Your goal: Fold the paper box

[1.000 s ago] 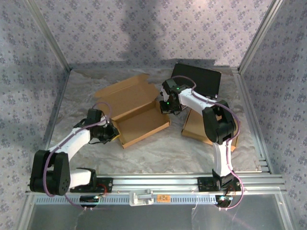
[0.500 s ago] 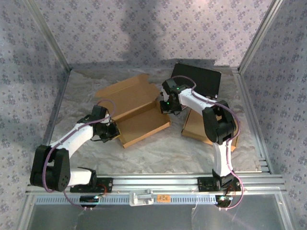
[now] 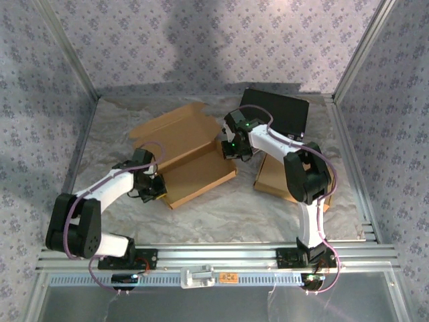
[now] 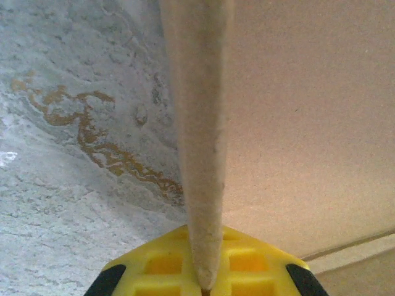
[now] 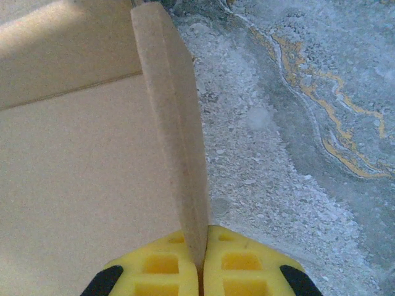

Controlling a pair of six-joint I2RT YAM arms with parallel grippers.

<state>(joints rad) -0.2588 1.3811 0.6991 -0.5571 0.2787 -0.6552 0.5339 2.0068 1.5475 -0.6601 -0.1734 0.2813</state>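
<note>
As box (image 3: 198,171) flaps (image 5: 170,123) are pinched by left fingers (image 4: 162,264) and right fingers (image 5: 237,265), standing them upright is needed.

Both arms reach in toward the middle, elbows bent. The left gripper (image 3: 154,186) and right gripper (image 3: 230,149) are each pinched tight on a paper box (image 3: 198,174) wall.

left gripper (image 3: 155,184): shifted toward paper box (image 3: 201,178) | pinch tightened on its wall
</note>
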